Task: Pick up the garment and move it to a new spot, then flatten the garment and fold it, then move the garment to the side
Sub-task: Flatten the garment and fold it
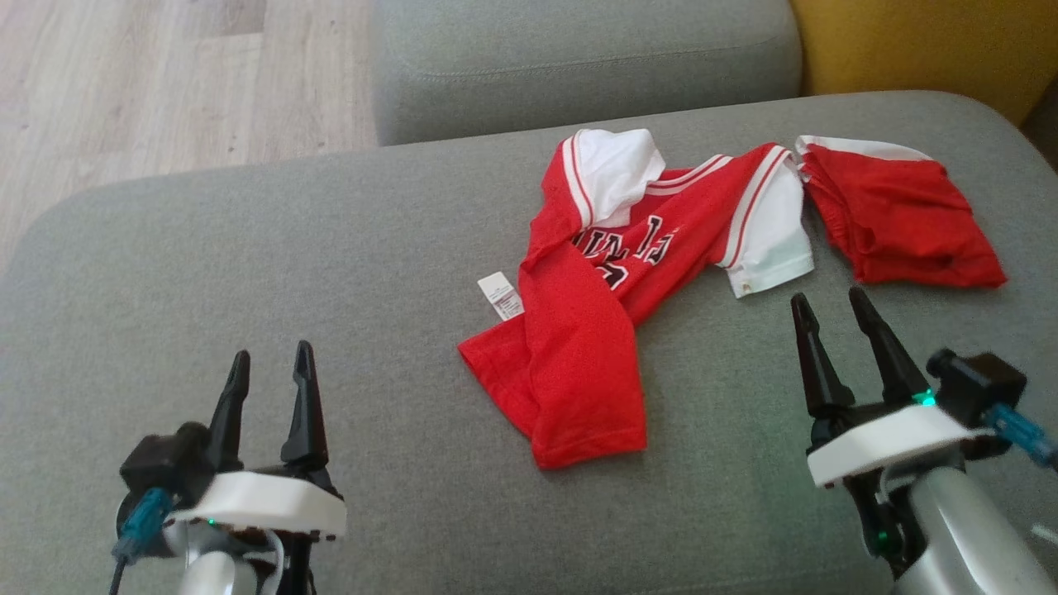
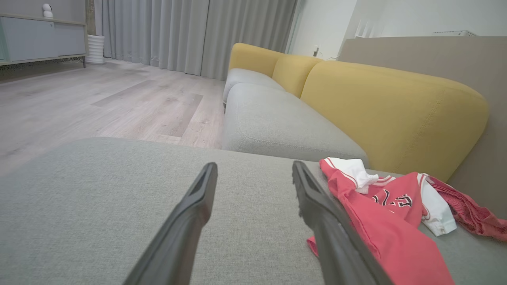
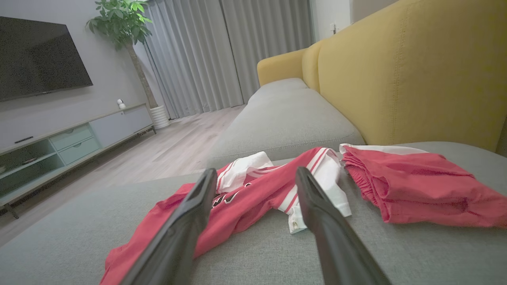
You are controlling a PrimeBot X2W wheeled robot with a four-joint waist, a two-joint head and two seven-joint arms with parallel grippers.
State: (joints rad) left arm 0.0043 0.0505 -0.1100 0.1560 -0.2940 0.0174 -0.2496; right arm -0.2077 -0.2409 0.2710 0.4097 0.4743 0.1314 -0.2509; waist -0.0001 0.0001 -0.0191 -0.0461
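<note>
Lying crumpled on the grey sofa cushion [image 1: 248, 248], the red basketball jersey [image 1: 595, 347] with white sleeves sits right of centre in the head view, its white label [image 1: 501, 295] sticking out at its left edge. Red shorts [image 1: 901, 219] lie just beside its right-hand sleeve, nearer the yellow backrest [image 1: 909, 41]. The left gripper [image 1: 273, 351] hovers well apart from the jersey, jaws spread and empty. The right gripper [image 1: 827, 295] hangs near the white sleeve's cuff, jaws likewise apart, holding nothing
</note>
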